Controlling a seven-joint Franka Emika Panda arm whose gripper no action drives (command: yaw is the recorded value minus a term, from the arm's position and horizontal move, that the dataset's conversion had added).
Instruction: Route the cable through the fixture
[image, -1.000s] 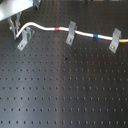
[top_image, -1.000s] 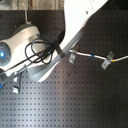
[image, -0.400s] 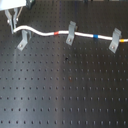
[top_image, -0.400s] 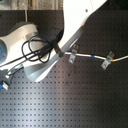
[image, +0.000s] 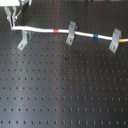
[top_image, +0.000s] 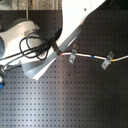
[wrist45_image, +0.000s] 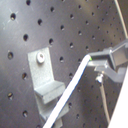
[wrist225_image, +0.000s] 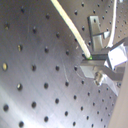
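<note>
The white cable (image: 45, 30) runs across the board in the first exterior view, with a red-orange band (image: 56, 30) and a blue band (image: 96, 36). It lies in the slotted tops of the middle fixture (image: 71, 33) and the right fixture (image: 115, 40), and crosses the top of the left fixture (image: 22, 40). My gripper (image: 11, 22) is shut on the cable just beyond the left fixture. In the first wrist view the gripper (wrist45_image: 92, 59) pinches the cable (wrist45_image: 70, 90), which passes over the fixture (wrist45_image: 42, 75). The arm (top_image: 70, 35) hides the left fixture in the second exterior view.
The black perforated board (image: 65, 85) fills both exterior views. The robot's white arm (top_image: 20, 37) with looped black cables (top_image: 32, 47) stands at the second exterior view's left. The cable's free end leaves past the right fixture (top_image: 106, 62).
My gripper has moved toward the first exterior view's left with the cable. The cable's arch has pulled straight over the left fixture.
</note>
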